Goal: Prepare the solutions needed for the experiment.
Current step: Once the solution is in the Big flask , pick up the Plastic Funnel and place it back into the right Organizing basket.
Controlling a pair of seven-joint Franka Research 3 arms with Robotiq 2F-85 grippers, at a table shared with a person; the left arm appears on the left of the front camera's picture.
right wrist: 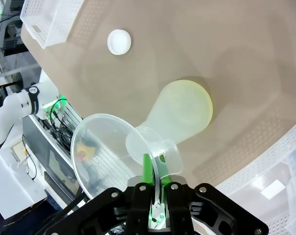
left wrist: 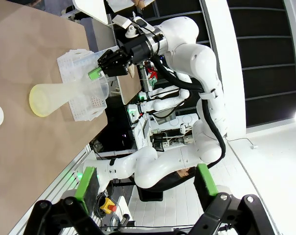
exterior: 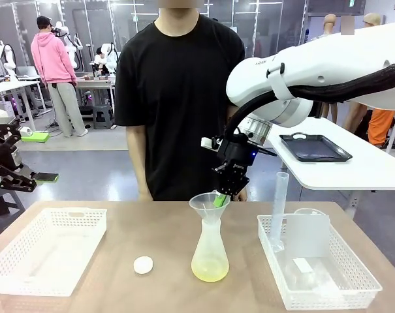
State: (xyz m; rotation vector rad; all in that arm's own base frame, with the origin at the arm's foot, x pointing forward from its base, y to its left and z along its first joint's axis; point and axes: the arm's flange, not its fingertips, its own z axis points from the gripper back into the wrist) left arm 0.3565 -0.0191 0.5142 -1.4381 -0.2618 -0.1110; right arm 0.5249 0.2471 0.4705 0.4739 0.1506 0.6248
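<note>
**Desk:** Which way is the liquid from your claw?

**Operator:** Straight below it. The pale yellow-green watery solution (exterior: 209, 269) is a shallow pool in the bottom of the frosted conical flask (exterior: 209, 244), which stands upright on the brown table (exterior: 164, 228). My right claw (right wrist: 153, 172) hangs over the flask's mouth, reaching in from the right side. It is pressed together on the thin rim of the clear plastic funnel (exterior: 207, 202), and my wrist view shows the wall caught between the green pads.

**Desk:** And the funnel's long axis?

**Operator:** Roughly vertical and in line with the flask, with the stem down in the neck and the bowl up. I judge the coming move turns on that. A lift should go straight up that axis, or the stem could drag the neck and tip the flask.

**Desk:** Left side?

**Operator:** My left claw (left wrist: 145, 172) is spread wide and holds nothing. It is well off to the flask's left, beyond the white mesh basket (exterior: 47, 251), so the right arm is far nearer. The small white round stopper (exterior: 143, 265) lies on the table near the flask's base, on its left.

**Desk:** Any writing?

**Operator:** None I can read on the flask or funnel. The tall clear measuring cylinder (exterior: 280, 205) stands in the second white basket (exterior: 328, 297), right of the flask. It may carry marks, but they're too faint to tell.
</note>
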